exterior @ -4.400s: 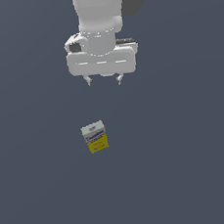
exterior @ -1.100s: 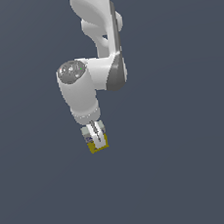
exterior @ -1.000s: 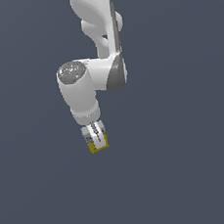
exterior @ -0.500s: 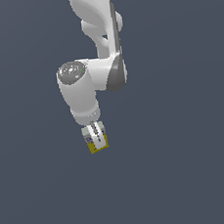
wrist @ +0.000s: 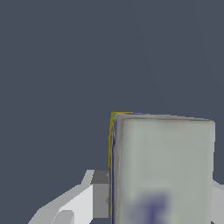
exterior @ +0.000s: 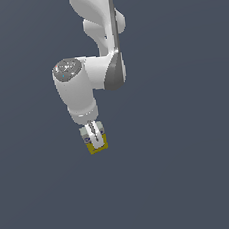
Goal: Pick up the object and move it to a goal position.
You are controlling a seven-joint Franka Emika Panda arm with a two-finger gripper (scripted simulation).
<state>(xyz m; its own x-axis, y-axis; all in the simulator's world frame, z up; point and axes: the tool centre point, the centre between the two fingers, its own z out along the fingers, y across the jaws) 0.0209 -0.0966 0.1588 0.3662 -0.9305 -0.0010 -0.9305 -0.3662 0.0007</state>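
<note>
Below the white arm's bulky wrist, a little to the exterior view's left of centre, the pincer points downward with a slight tilt and is clamped on the carton. One pale finger runs down the carton's near face, so only the grey-white edges of its upper half show on either side, with the yellow lower half sticking out beneath the fingertip. The carton leans with the pincer, its yellow end turned a little toward the exterior view's right. Whether the carton touches the dark blue-grey surface or hangs just above it cannot be told from this angle. From the wrist view the carton fills much of the picture: a broad grey-white face with a blurred blue mark, a thin yellow and blue edge along one side, and a grey finger pad pressed against that side; the opposite finger is barely in sight at the frame's edge.
</note>
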